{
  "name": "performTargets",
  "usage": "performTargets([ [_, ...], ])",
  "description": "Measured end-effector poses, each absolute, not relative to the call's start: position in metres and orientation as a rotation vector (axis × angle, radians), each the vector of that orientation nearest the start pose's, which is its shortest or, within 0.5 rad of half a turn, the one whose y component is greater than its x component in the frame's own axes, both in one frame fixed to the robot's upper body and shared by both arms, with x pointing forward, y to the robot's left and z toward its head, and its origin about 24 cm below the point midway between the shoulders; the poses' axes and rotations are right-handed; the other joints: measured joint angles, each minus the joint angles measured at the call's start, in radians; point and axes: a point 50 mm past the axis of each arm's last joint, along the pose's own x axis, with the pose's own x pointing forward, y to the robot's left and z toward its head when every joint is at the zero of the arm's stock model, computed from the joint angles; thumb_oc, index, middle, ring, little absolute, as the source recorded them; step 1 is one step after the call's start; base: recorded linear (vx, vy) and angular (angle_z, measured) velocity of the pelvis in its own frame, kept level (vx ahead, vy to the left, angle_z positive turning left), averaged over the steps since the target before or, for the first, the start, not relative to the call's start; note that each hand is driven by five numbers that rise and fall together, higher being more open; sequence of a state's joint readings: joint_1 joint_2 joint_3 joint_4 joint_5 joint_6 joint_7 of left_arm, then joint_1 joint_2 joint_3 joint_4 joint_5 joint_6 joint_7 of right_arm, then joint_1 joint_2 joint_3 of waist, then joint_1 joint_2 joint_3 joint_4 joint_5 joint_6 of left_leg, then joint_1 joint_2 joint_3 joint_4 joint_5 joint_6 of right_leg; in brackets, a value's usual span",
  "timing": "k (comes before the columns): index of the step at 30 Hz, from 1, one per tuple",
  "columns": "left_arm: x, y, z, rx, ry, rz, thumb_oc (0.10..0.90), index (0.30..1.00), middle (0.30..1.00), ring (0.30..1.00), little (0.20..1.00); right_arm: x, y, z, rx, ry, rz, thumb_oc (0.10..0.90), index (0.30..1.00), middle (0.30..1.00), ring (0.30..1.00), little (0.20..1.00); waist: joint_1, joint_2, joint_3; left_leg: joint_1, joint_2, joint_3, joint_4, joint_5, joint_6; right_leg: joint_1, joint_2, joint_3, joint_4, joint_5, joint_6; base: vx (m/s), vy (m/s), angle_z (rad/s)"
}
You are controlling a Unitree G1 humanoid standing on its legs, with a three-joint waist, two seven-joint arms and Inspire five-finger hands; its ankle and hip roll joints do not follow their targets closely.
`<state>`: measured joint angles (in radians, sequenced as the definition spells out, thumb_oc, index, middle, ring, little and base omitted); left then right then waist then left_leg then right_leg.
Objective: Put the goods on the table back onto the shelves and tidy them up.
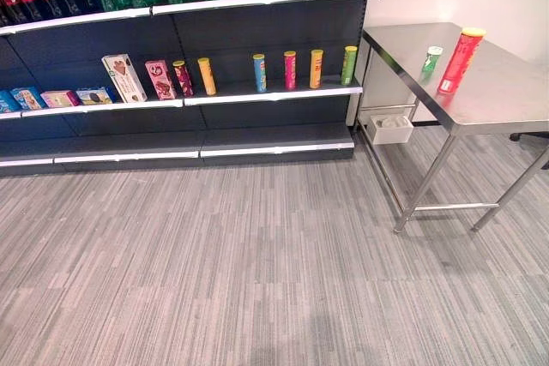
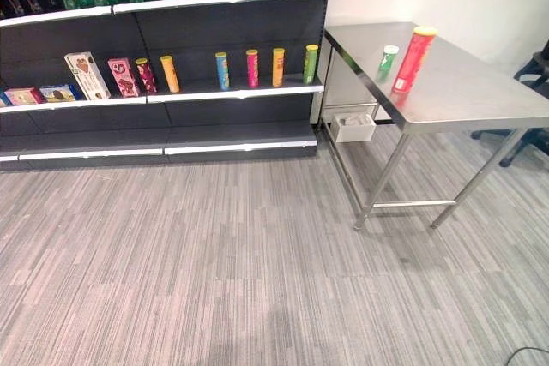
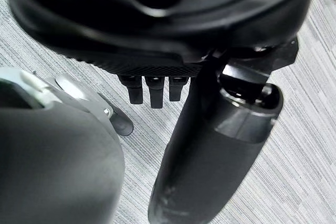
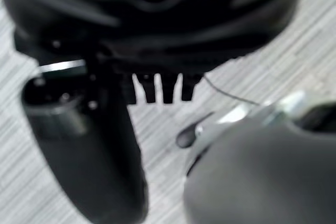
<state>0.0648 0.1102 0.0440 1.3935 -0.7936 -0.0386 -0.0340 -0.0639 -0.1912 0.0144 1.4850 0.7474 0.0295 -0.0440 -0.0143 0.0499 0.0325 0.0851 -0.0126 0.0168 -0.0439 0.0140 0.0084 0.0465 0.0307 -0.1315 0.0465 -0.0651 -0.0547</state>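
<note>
Steel table (image 1: 497,100) holds a red can (image 1: 460,60), apart from both empty, straight-fingered hands (image 3: 152,90) (image 4: 163,90).

Both hands are just hanging down over the floor, doing nothing. The dark left hand (image 3: 157,40) has its short fingers (image 3: 150,92) sticking straight out in a row, with the thick black thumb (image 3: 210,166) standing out beside them, nothing between them. Same deal with the dark right hand (image 4: 157,30): fingers (image 4: 167,88) straight, thumb (image 4: 89,150) off to the side, holding nothing.
</note>
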Motion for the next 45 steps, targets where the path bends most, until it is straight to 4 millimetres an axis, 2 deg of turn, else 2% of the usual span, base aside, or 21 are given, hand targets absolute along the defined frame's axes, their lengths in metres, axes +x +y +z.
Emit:
performTargets([
  [14,0.024,0.202,-0.178,-0.551,1.286,0.643,0.8,0.9,0.9,0.9,0.9,0.048,-0.228,-0.172,0.378,1.348,-0.614,0.8,0.9,0.9,0.9,0.9,0.0,-0.004,0.001,0.015,-0.003,0.0,-0.015,0.0,0.0,0.046,0.003,0.001,-0.07,0.034,0.004,0.01,-0.003,0.0],
  [27,0.024,0.206,-0.178,-0.513,1.293,0.623,0.8,0.9,0.9,0.9,0.9,0.048,-0.226,-0.172,0.316,1.37,-0.557,0.8,0.9,0.9,0.9,0.9,0.0,-0.019,0.001,0.017,-0.004,0.001,-0.021,0.0,0.0,0.068,0.006,0.004,-0.125,0.062,0.003,0.02,-0.005,0.0],
  [30,0.025,0.208,-0.177,-0.508,1.29,0.626,0.8,0.9,0.9,0.9,0.9,0.051,-0.224,-0.173,0.301,1.371,-0.534,0.8,0.9,0.9,0.9,0.9,0.001,-0.03,0.001,0.004,-0.003,0.001,-0.009,0.002,-0.002,0.065,0.008,0.005,-0.133,0.065,0.003,-0.09,-0.036,0.0],
  [31,0.027,0.211,-0.177,-0.502,1.284,0.627,0.8,0.9,0.9,0.9,0.9,0.055,-0.222,-0.173,0.302,1.364,-0.521,0.8,0.9,0.9,0.9,0.9,0.003,-0.04,0.009,-0.021,-0.006,0.002,0.028,-0.003,-0.01,0.055,0.006,0.006,-0.13,0.061,0.009,-0.22,-0.072,0.1],
  [32,0.037,0.212,-0.176,-0.502,1.264,0.621,0.8,0.9,0.9,0.9,0.9,0.063,-0.218,-0.172,0.309,1.35,-0.505,0.8,0.9,0.9,0.9,0.9,0.002,-0.052,0.026,-0.097,-0.01,0.002,0.144,-0.025,-0.043,0.025,0.001,-0.001,-0.106,0.055,0.0,-0.17,-0.067,0.15],
  [33,0.052,0.217,-0.173,-0.496,1.221,0.614,0.8,0.9,0.9,0.9,0.9,0.074,-0.214,-0.171,0.32,1.328,-0.483,0.8,0.9,0.9,0.9,0.9,0.007,-0.077,0.058,-0.198,-0.019,0.004,0.298,-0.029,-0.059,-0.018,-0.017,0.0,-0.061,0.041,-0.015,-0.06,-0.046,0.21],
  [34,0.072,0.221,-0.17,-0.492,1.176,0.605,0.8,0.9,0.9,0.9,0.9,0.092,-0.211,-0.168,0.326,1.292,-0.462,0.8,0.9,0.9,0.9,0.9,0.025,-0.102,0.107,-0.314,-0.023,0.003,0.486,0.003,-0.11,-0.037,-0.03,-0.001,-0.036,0.034,-0.029,0.14,0.03,0.08],
  [35,0.09,0.224,-0.166,-0.529,1.117,0.617,0.8,0.9,0.9,0.9,0.9,0.102,-0.214,-0.166,0.316,1.277,-0.464,0.8,0.9,0.9,0.9,0.9,0.046,-0.106,0.147,-0.424,-0.011,-0.004,0.654,0.027,-0.15,-0.024,-0.031,-0.001,-0.043,0.046,-0.045,0.26,0.095,0.08],
  [36,0.092,0.222,-0.166,-0.559,1.107,0.638,0.8,0.9,0.9,0.9,0.9,0.102,-0.216,-0.165,0.309,1.283,-0.472,0.8,0.9,0.9,0.9,0.9,0.052,-0.102,0.153,-0.446,0.011,0.0,0.64,0.019,-0.134,-0.005,-0.021,-0.004,-0.073,0.047,-0.046,0.36,0.161,-0.01],
  [37,0.091,0.222,-0.166,-0.573,1.099,0.653,0.8,0.9,0.9,0.9,0.9,0.103,-0.218,-0.164,0.302,1.286,-0.479,0.8,0.9,0.9,0.9,0.9,0.057,-0.104,0.154,-0.439,0.039,0.005,0.531,0.014,-0.121,0.007,-0.014,-0.002,-0.092,0.045,-0.043,0.31,0.177,-0.02],
  [39,0.087,0.223,-0.167,-0.571,1.104,0.663,0.8,0.9,0.9,0.9,0.9,0.106,-0.221,-0.163,0.295,1.274,-0.485,0.8,0.9,0.9,0.9,0.9,0.059,-0.089,0.153,-0.411,0.102,-0.005,0.276,0.026,-0.121,0.025,0.003,0.001,-0.12,0.046,-0.04,0.21,0.136,-0.16],
  [41,0.083,0.222,-0.168,-0.59,1.112,0.687,0.8,0.9,0.9,0.9,0.9,0.107,-0.225,-0.162,0.288,1.26,-0.488,0.8,0.9,0.9,0.9,0.9,0.058,-0.062,0.155,-0.385,0.16,-0.034,0.085,0.062,-0.166,0.046,0.02,0.003,-0.124,0.055,-0.044,0.31,0.197,-0.05],
  [42,0.082,0.221,-0.168,-0.598,1.117,0.697,0.8,0.9,0.9,0.9,0.9,0.104,-0.227,-0.163,0.284,1.269,-0.495,0.8,0.9,0.9,0.9,0.9,0.056,-0.057,0.152,-0.384,0.173,-0.041,0.042,0.076,-0.183,0.059,0.023,0.004,-0.134,0.055,-0.043,0.4,0.262,0.08],
  [43,0.082,0.219,-0.169,-0.607,1.123,0.699,0.8,0.9,0.9,0.9,0.9,0.101,-0.228,-0.163,0.275,1.283,-0.507,0.8,0.9,0.9,0.9,0.9,0.06,-0.045,0.146,-0.384,0.189,-0.075,-0.057,0.084,-0.198,0.061,0.034,0.021,-0.137,0.055,-0.037,0.49,0.342,-0.01],
  [45,0.086,0.212,-0.169,-0.652,1.112,0.725,0.8,0.9,0.9,0.9,0.9,0.101,-0.23,-0.162,0.268,1.284,-0.526,0.8,0.9,0.9,0.9,0.9,0.097,-0.036,0.162,-0.403,0.201,-0.082,-0.055,0.092,-0.196,0.076,0.031,0.063,-0.138,0.041,-0.015,0.52,0.377,-0.41],
])
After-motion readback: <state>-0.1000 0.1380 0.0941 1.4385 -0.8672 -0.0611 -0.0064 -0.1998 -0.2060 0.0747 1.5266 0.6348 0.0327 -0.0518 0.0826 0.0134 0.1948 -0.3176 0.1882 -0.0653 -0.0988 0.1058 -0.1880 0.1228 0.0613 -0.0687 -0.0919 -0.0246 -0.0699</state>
